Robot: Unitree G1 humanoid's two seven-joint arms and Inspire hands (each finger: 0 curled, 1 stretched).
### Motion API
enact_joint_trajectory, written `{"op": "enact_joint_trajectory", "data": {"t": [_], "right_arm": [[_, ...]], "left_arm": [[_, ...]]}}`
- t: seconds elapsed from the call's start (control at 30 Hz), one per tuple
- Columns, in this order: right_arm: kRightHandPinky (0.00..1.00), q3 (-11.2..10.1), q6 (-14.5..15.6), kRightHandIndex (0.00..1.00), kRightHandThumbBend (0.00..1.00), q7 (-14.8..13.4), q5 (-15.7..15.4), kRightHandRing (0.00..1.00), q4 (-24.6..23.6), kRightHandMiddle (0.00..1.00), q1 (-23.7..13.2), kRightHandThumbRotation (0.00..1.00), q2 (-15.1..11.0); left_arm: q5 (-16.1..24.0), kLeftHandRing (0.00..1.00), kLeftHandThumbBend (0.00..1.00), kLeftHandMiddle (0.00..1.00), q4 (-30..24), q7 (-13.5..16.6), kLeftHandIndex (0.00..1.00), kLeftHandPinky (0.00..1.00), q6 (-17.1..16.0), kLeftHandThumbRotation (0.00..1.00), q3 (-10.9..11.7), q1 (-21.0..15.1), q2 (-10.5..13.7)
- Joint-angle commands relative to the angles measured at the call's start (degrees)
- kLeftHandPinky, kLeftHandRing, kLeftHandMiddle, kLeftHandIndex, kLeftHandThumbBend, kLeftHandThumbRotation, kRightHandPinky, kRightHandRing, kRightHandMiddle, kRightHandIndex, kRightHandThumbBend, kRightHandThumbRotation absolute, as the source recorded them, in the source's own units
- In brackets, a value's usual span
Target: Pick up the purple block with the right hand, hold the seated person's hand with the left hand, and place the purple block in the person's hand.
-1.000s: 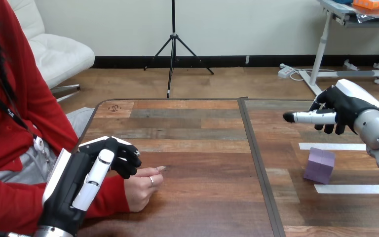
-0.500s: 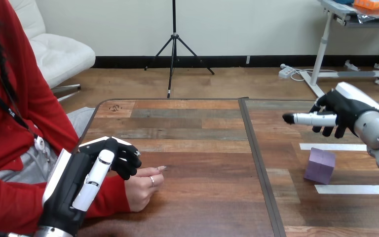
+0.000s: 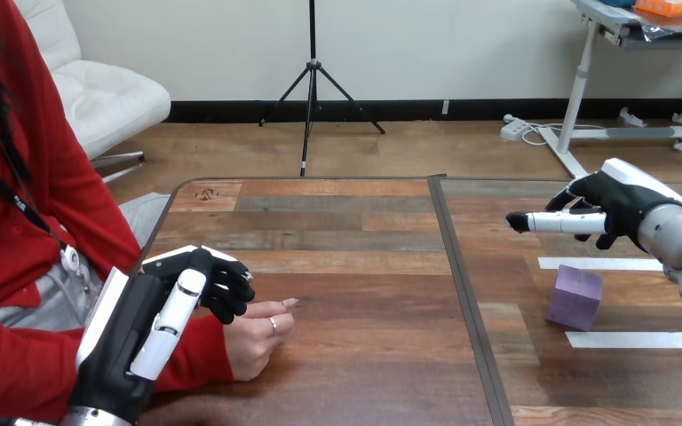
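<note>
R hand (image 3: 617,206) hung above purple block (image 3: 575,297), empty, fingers loosely bent | block sat on bench (image 3: 364,266) | L hand (image 3: 155,319) over person's hand (image 3: 253,342), grip unclear | best seemed: spread wider, drop straight, pinch opposite faces

The right hand (image 3: 623,202) hangs raised, fingers loose, one pointing leftward, holding nothing; the left hand (image 3: 133,330) sits low, back upward.

The table (image 3: 355,257) is of brown and grey wooden planks with a dark rim. A dark seam (image 3: 463,293) runs from far edge to near edge, right of the middle. Right of it lie two white tape strips, a far strip (image 3: 626,264) and a near strip (image 3: 635,339), parallel and apart. A dark knot (image 3: 204,193) marks the far left corner.
</note>
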Motion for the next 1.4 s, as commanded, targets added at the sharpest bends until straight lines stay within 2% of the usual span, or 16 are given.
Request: {"op": "enact_joint_trajectory", "data": {"t": [0.0, 0.1, 0.23, 0.43, 0.6, 0.7, 0.9, 1.0, 1.1, 1.37], "right_arm": [[0.72, 0.43, 1.02, 0.83, 1.0, 1.07, -0.53, 0.82, -0.9, 0.85, -1.1, 0.71, -1.84], [0.74, 0.1, 1.08, 0.85, 1.0, 1.98, -0.22, 0.84, -0.61, 0.87, -0.8, 0.71, -1.84], [0.77, 0.73, 2.43, 0.88, 1.0, 3.16, -0.84, 0.88, -0.5, 0.91, -0.72, 0.72, -1.77], [0.78, 0.97, 3.71, 0.92, 1.0, 4.2, -1.11, 0.88, -0.22, 0.91, -0.42, 0.71, -1.76], [0.75, 1.14, 3.61, 0.92, 1.0, 4.4, -1.28, 0.86, -0.29, 0.9, -0.01, 0.69, -1.89], [0.73, 0.89, 5.66, 0.93, 1.0, 5.72, -1.0, 0.86, 0.03, 0.91, -0.39, 0.67, -1.58], [0.71, 2.18, 4.43, 0.93, 1.0, 5.83, -2.55, 0.85, -0.25, 0.91, 0.05, 0.64, -1.95], [0.69, 1.5, 4.86, 0.93, 1.0, 6.38, -1.96, 0.83, -0.22, 0.9, 0.18, 0.62, -1.84], [0.69, 2.46, 4.7, 0.94, 1.0, 6.45, -2.99, 0.84, -0.1, 0.91, 0.23, 0.62, -1.94], [0.68, 2.38, 5.68, 0.95, 1.0, 7.88, -2.82, 0.83, 0.48, 0.92, 0.25, 0.58, -1.83]], "left_arm": [[-0.42, 0.47, 0.34, 0.51, -0.1, -0.14, 0.49, 0.41, -1.52, 1.0, 0.36, -2.99, 1.05], [-0.87, 0.47, 0.35, 0.5, -0.22, -0.39, 0.49, 0.41, -1.28, 1.0, 0.33, -2.91, 0.97], [-0.17, 0.47, 0.36, 0.5, -0.34, 0.15, 0.49, 0.41, -1.23, 1.0, 0.46, -2.73, 0.94], [0.01, 0.47, 0.38, 0.5, -0.41, 0.2, 0.49, 0.41, -1.24, 1.0, 0.48, -2.61, 1.05], [-0.23, 0.47, 0.38, 0.5, -0.47, -0.09, 0.49, 0.41, -1.39, 1.0, 0.47, -2.48, 1.17], [-0.36, 0.47, 0.39, 0.5, -0.63, -0.06, 0.49, 0.41, -1.02, 1.0, 0.49, -2.39, 1.11], [-0.17, 0.47, 0.4, 0.5, -1.09, 0.08, 0.49, 0.41, -0.42, 1.0, 0.51, -2.21, 1.11], [0.3, 0.47, 0.42, 0.5, -1.8, 0.41, 0.49, 0.42, 0.35, 1.0, 0.59, -1.82, 1.23], [-0.38, 0.47, 0.41, 0.5, -1.38, -0.05, 0.5, 0.42, -0.38, 1.0, 0.52, -2.01, 1.17], [-0.22, 0.48, 0.42, 0.51, -1.64, 0.06, 0.5, 0.42, -0.14, 1.0, 0.52, -1.84, 1.16]]}}
